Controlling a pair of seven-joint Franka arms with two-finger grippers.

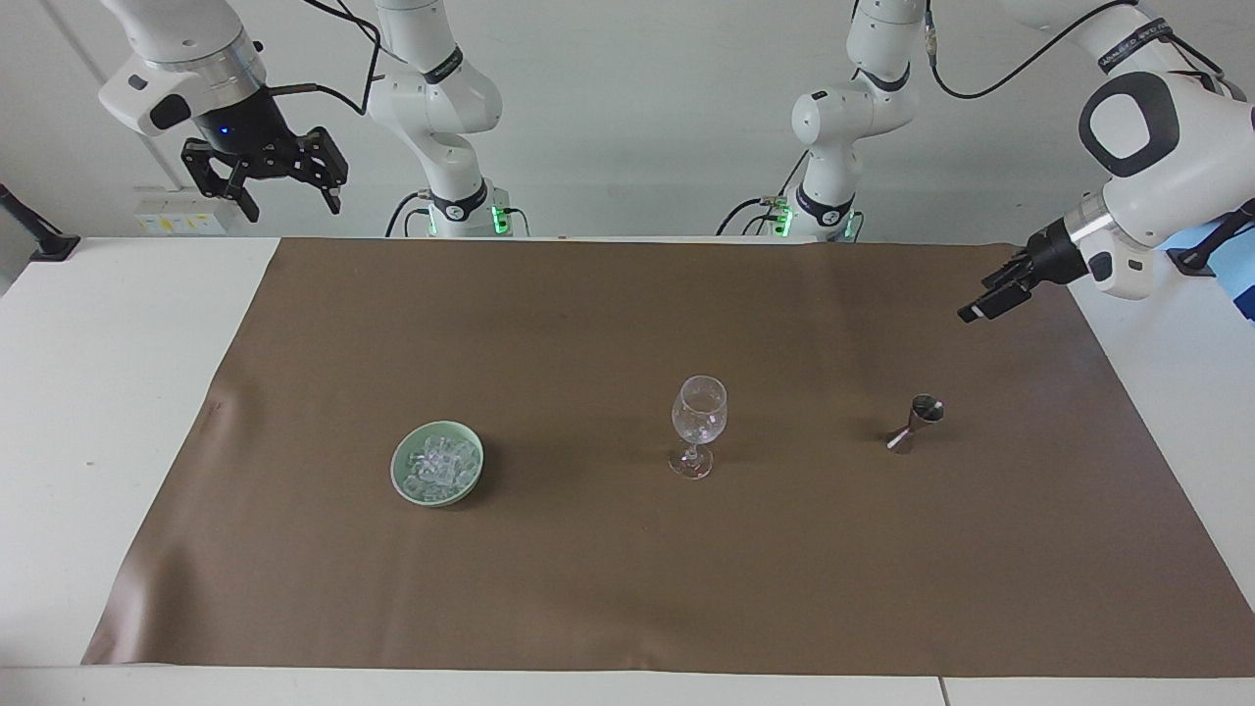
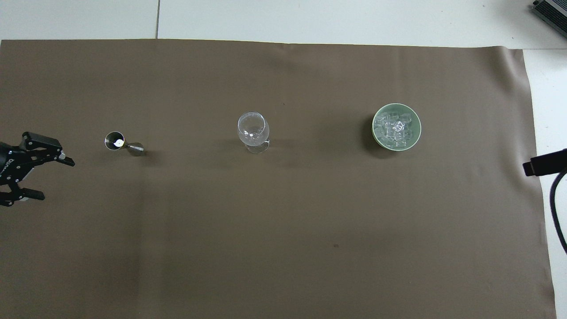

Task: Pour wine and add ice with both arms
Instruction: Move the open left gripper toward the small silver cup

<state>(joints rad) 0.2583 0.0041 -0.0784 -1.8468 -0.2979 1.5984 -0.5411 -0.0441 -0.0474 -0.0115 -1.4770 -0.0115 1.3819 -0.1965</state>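
Note:
A clear wine glass (image 1: 698, 424) (image 2: 253, 130) stands upright mid-mat. A small metal jigger (image 1: 920, 422) (image 2: 119, 142) stands beside it toward the left arm's end; no wine shows. Ice (image 1: 439, 461) (image 2: 395, 128) fills a green bowl (image 1: 397, 469) (image 2: 374, 128) toward the right arm's end. My left gripper (image 1: 985, 304) (image 2: 55, 178) hangs open and empty over the mat near its edge, apart from the jigger. My right gripper (image 1: 292, 208) waits open and high over the table's corner by its base; only a black tip of the right gripper (image 2: 542, 163) shows from overhead.
A brown mat (image 1: 627, 588) covers most of the white table (image 1: 108, 392). Glass, jigger and bowl stand in one row across the mat, well apart. A black cable (image 2: 556, 208) hangs at the right arm's end.

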